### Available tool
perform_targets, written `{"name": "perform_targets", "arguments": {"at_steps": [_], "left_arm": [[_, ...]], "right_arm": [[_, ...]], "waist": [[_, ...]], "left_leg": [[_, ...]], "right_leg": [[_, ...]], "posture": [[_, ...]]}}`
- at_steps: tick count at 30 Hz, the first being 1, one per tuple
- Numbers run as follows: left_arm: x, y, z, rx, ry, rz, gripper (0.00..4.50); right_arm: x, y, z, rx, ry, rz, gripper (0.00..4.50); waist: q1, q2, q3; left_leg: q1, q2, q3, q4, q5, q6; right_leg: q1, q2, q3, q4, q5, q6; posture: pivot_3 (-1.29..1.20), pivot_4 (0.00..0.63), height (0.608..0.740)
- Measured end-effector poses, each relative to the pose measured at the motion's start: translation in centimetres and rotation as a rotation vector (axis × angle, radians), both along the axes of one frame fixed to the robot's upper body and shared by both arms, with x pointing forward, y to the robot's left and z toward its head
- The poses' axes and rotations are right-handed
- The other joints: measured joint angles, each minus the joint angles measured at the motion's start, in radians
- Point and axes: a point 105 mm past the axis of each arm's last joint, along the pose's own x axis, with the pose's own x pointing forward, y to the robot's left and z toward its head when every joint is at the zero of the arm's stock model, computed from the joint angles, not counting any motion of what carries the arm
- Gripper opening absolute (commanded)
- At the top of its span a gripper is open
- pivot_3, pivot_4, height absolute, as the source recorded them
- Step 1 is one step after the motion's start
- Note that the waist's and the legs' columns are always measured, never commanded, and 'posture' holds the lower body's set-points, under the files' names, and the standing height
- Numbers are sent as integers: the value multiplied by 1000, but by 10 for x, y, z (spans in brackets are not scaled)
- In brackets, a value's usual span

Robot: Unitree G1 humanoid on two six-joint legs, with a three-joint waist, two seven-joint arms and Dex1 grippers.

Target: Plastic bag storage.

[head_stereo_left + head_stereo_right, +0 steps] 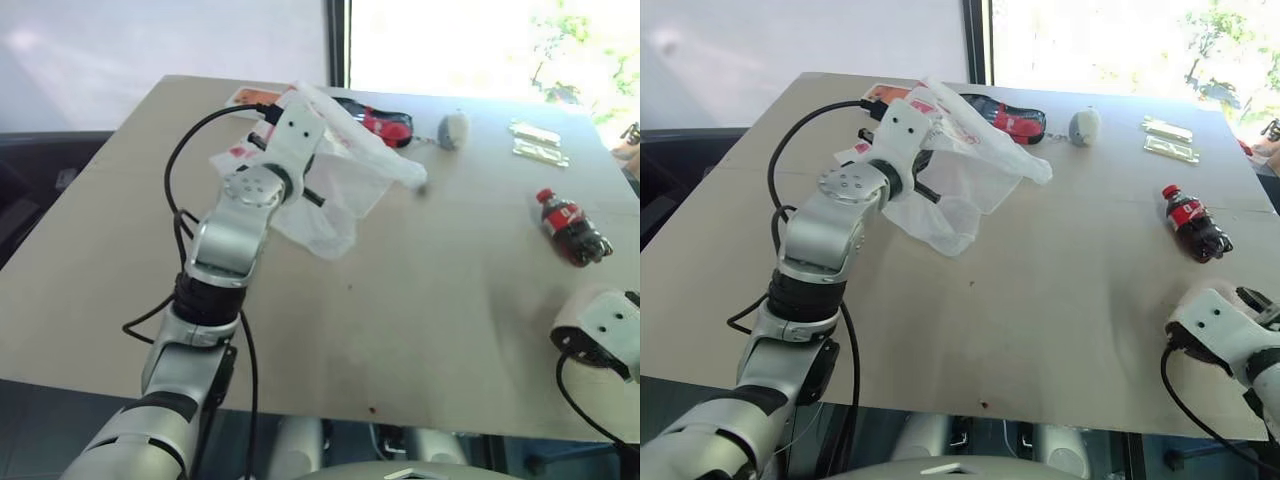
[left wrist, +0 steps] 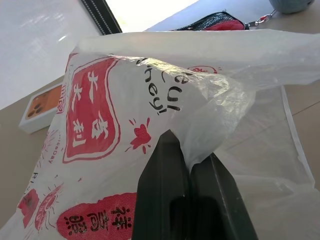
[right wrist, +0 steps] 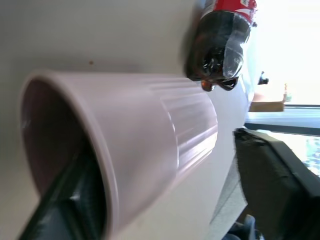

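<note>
While the left gripper [image 2: 189, 167] pinches shut on the plastic bag [image 1: 335, 190] at upper centre | right gripper [image 3: 165, 200] part-open around pink cup [image 3: 125, 145] | risk: thin film slips or tears.

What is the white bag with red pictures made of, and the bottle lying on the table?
The plastic bag looks like thin, shiny plastic film: it crinkles, folds softly, and the table shows through it. The bottle seems clear, glossy plastic holding dark drink, with a red cap and red label; glass can't be ruled out by looks alone.
</note>
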Motion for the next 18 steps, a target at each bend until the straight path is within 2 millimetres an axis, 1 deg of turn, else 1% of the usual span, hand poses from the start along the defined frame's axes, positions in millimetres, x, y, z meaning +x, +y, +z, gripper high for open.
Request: {"name": "perform_targets", "arguments": {"at_steps": [1,2,3,4,5,7,8,9,10,11,12,13,15,16,18], "left_arm": [[0,-1,0,-1,-1,-2,0],[0,0,1,-2,3,0,0],[0,0,0,-3,6,0,0],[0,1,-1,-14,25,-2,0],[-1,2,-3,-28,41,-1,0],[-4,2,-4,-69,82,-16,0],[-7,3,-6,-113,127,-29,0],[-9,1,-7,-136,153,-47,0],[-13,-2,-6,-157,176,-72,0],[-17,-4,-5,-175,195,-93,0],[-19,-5,-4,-184,207,-105,0],[-22,-4,-1,-208,229,-113,0],[-27,0,5,-237,245,-120,0],[-30,2,8,-260,263,-124,0],[-36,0,15,-280,281,-153,0]], "right_arm": [[3,0,-1,-10,-7,2,1904],[6,2,-1,-17,-14,9,1221],[7,2,-1,-18,-16,13,870],[10,2,3,-27,-40,8,375],[12,1,8,-25,-65,1,17],[17,8,12,85,-107,-9,17],[24,18,18,216,-149,-4,17],[30,31,22,294,-166,46,17],[34,49,26,375,-163,121,17],[40,73,32,466,-161,223,17],[43,87,36,514,-164,285,17],[50,113,44,596,-167,395,17],[61,143,49,670,-150,514,17],[75,162,48,728,-136,569,17],[93,186,44,764,-106,625,17]], "waist": [[1,1,0],[1,1,0],[2,1,0],[2,1,0],[2,0,0],[0,-3,0],[-6,-3,1],[-10,-2,1],[-14,-2,1],[-19,-2,2],[-19,-2,2],[-24,-2,2],[-28,-2,2],[-32,-2,2],[-29,-1,2]], "left_leg": [[0,0,0,0,0,0],[0,0,0,0,0,0],[0,0,-1,0,0,0],[-1,0,-1,0,0,0],[-1,0,-1,0,0,0],[-1,1,-1,1,0,0],[-1,1,-1,1,0,0],[-1,1,-1,3,0,0],[0,1,-1,3,0,0],[0,1,-1,3,0,0],[0,2,-1,3,0,0],[0,1,-1,2,0,0],[1,1,0,3,0,0],[1,1,0,3,0,0],[0,1,0,3,0,-1]], "right_leg": [[0,0,0,0,0,0],[0,0,0,0,0,0],[0,0,0,0,0,0],[0,0,0,0,0,0],[0,0,0,0,0,0],[0,1,-1,0,0,0],[0,1,0,0,0,0],[0,1,0,1,0,0],[0,1,0,2,0,0],[0,1,0,2,0,0],[0,1,0,2,0,0],[0,1,0,2,0,0],[0,2,0,2,0,0],[0,2,0,3,0,0],[0,1,0,3,0,0]], "posture": [[0,150,740],[0,150,740],[0,150,740],[0,150,740],[0,150,740],[0,150,740],[0,150,740],[0,150,740],[0,150,740],[0,150,740],[0,150,740],[0,150,740],[0,150,740],[0,150,740],[0,150,740]]}}
